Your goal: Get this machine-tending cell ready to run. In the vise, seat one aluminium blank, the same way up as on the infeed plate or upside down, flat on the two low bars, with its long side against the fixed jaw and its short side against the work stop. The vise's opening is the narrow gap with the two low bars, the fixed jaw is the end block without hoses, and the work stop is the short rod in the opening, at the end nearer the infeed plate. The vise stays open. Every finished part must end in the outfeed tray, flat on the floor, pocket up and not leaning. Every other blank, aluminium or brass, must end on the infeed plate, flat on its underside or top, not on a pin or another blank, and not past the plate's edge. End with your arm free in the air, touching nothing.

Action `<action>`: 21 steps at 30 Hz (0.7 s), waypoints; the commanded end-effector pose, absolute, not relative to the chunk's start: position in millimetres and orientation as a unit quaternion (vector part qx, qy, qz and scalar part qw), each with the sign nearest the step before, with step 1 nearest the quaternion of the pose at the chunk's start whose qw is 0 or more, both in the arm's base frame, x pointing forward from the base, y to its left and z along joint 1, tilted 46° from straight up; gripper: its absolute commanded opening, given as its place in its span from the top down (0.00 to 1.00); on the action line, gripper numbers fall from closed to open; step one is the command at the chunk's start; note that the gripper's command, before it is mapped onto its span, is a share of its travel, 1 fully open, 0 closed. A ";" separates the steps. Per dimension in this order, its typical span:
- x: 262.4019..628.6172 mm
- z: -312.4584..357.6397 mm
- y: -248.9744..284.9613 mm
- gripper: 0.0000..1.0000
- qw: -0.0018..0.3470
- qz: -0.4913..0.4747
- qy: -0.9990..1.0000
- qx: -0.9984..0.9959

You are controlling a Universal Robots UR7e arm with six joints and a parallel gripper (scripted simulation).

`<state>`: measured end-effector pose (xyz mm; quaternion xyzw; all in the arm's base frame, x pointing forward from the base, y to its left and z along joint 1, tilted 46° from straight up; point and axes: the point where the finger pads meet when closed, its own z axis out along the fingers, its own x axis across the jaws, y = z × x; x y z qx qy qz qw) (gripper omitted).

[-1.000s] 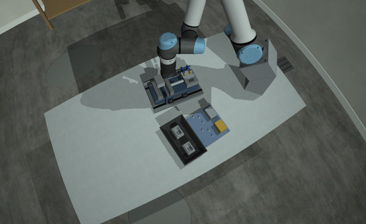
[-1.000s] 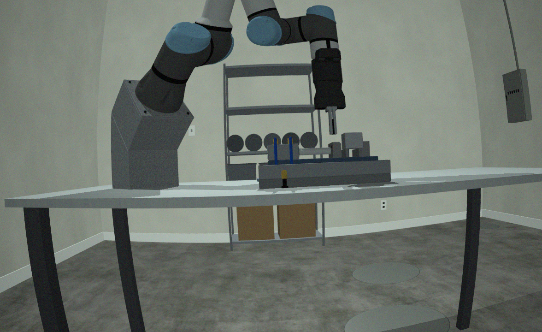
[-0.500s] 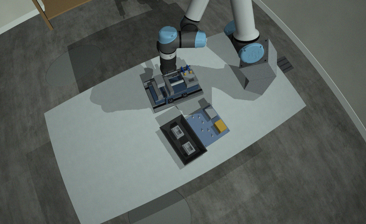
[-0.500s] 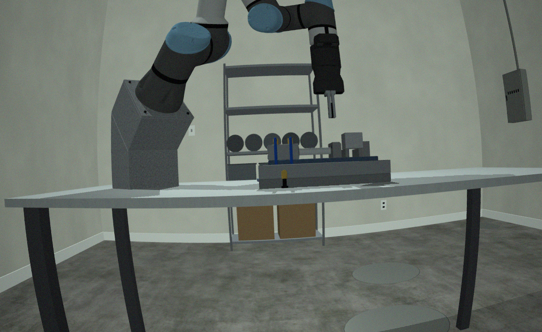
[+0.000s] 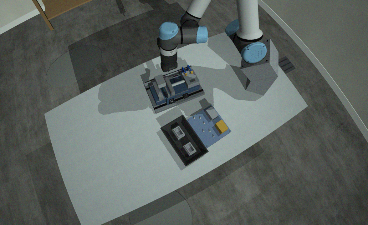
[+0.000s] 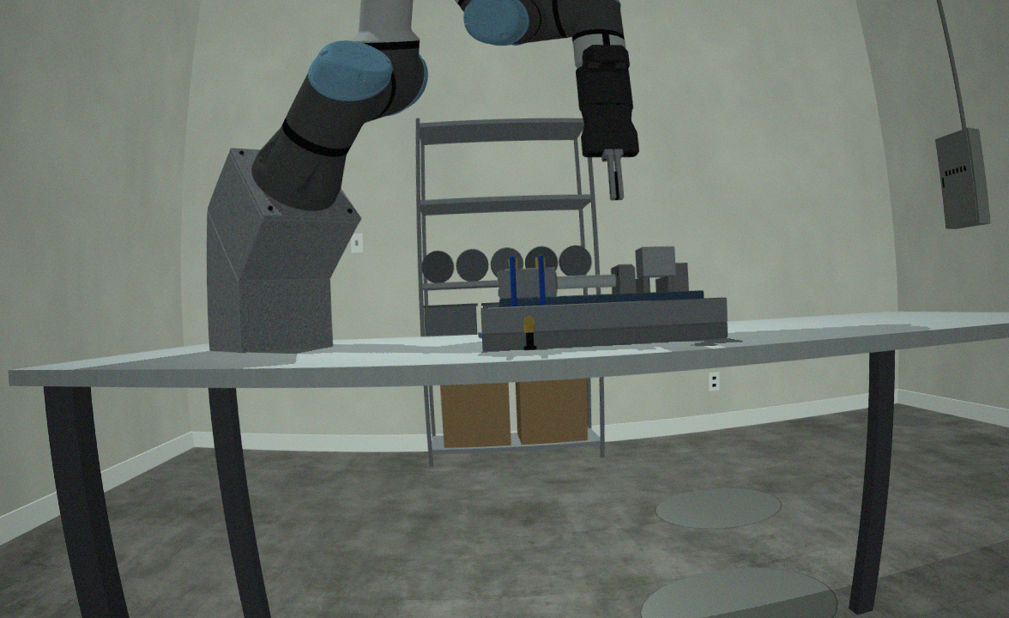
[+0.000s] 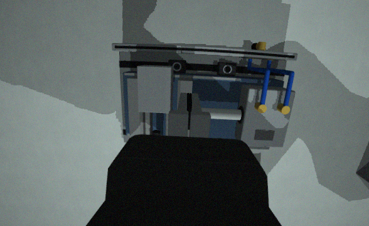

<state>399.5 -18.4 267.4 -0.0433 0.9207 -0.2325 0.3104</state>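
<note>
My gripper (image 5: 167, 71) is shut and empty. It hangs well above the vise (image 5: 174, 88), clear of it in the side view (image 6: 614, 190), and its closed fingers show in the wrist view (image 7: 189, 97). A light grey block that looks like an aluminium blank (image 5: 160, 82) sits in the vise near the end without hoses and also shows in the wrist view (image 7: 154, 89). I cannot tell if it touches the work stop. Another aluminium blank (image 5: 212, 113) and a brass blank (image 5: 221, 126) lie flat on the blue infeed plate (image 5: 207, 127). Two finished parts (image 5: 178, 132) (image 5: 189, 148) lie pocket up in the black outfeed tray (image 5: 184, 139).
The vise's blue hoses (image 7: 273, 88) with yellow ends stand at its right end. The robot's grey base block (image 5: 259, 69) stands at the table's back right. A shelf rack (image 6: 504, 284) stands behind the table.
</note>
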 end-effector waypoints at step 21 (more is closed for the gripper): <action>398.9 269.2 -18.0 1.00 0.309 -0.234 0.920 -0.049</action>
